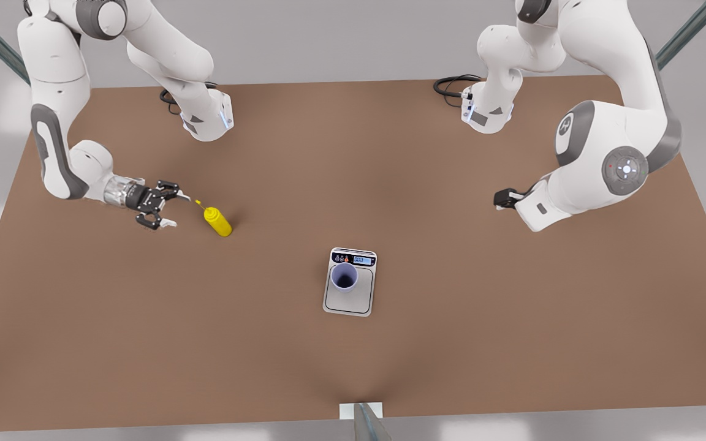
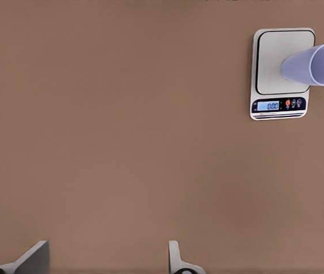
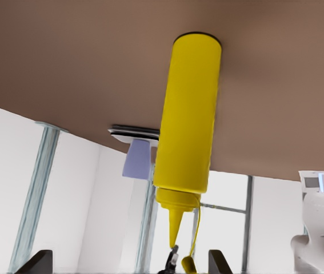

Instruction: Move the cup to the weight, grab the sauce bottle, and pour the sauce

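Observation:
The yellow sauce bottle (image 1: 218, 222) stands on its base on the brown table, at the front view's left. My right gripper (image 1: 166, 211) is open just beside its thin nozzle and holds nothing. In the right wrist view the sauce bottle (image 3: 187, 125) is close ahead of the right gripper (image 3: 128, 264), nozzle nearest the fingers. The lavender cup (image 1: 344, 277) stands on the weight (image 1: 353, 303) near the table's middle. My left gripper (image 1: 503, 199) waits at the front view's right. It looks from afar at the cup (image 2: 310, 65) on the weight (image 2: 273, 63), and the left gripper (image 2: 106, 260) is open.
Both arm bases with black cables (image 1: 451, 86) sit along the table's far edge. A metal post (image 1: 365, 422) stands at the near edge. Bare brown table (image 1: 482, 318) surrounds the weight.

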`<state>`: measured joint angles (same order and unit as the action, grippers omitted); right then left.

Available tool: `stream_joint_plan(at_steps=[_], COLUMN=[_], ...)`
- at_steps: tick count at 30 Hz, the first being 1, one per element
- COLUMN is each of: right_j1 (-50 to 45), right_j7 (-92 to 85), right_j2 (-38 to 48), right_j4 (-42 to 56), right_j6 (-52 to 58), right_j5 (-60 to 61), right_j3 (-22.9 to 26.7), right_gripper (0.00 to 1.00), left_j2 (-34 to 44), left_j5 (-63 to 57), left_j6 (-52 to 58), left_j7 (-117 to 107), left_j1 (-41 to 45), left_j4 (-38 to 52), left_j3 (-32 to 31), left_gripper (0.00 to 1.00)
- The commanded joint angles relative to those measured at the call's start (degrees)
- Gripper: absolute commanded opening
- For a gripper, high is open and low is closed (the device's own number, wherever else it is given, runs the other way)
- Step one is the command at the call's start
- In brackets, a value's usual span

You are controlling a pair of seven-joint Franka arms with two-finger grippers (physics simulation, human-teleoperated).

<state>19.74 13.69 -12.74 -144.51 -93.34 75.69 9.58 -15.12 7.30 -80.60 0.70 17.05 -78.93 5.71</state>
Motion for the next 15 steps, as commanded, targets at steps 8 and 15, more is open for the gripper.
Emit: stream_joint_plan(at_steps=[8,15], right_j1=[1.9,3.2], right_j7=[-0.9,-1.6], right_j2=[-12.0,-12.5], right_j4=[3.3,5.1], right_j6=[1.9,-2.9], right_j5=[-0.4,-1.9], right_j3=[-0.4,-6.3], right_gripper=[1.0,1.0], left_j2=[0.0,-0.1], left_j5=[0.3,0.3], left_j6=[0.0,0.0], left_j7=[-0.1,-0.1], left_j1=[0.1,0.2], left_j4=[0.0,0.0], left_j3=[0.0,-0.3], left_gripper=[1.0,1.0])
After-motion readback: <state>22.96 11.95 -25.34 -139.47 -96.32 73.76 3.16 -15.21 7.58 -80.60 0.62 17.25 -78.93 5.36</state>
